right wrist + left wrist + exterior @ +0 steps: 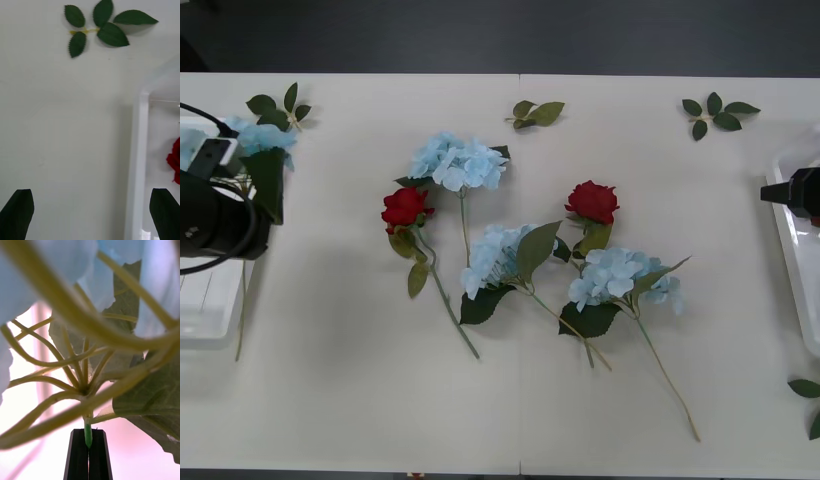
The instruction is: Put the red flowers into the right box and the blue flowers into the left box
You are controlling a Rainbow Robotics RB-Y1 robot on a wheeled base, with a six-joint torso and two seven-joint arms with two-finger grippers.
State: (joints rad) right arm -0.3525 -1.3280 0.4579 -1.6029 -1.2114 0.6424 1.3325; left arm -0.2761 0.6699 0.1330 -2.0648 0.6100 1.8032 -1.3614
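My left gripper (89,453) is shut on the green stem (88,435) of a blue flower (260,137), held above the left box (205,315). Its long stem hangs down past the box's edge. Three blue flowers (458,160) (498,255) (615,275) and two red flowers (404,207) (592,201) lie mid-table. My right gripper (92,215) is open, well above the bare table beside the right box (137,150), with the box rim between its fingers. A red flower (175,161) lies in that box.
Loose green leaf sprigs lie at the back centre (537,112), back right (718,112), back left (280,105) and front right (810,395). One sprig (105,28) lies ahead of my right gripper. The table's front strip is bare.
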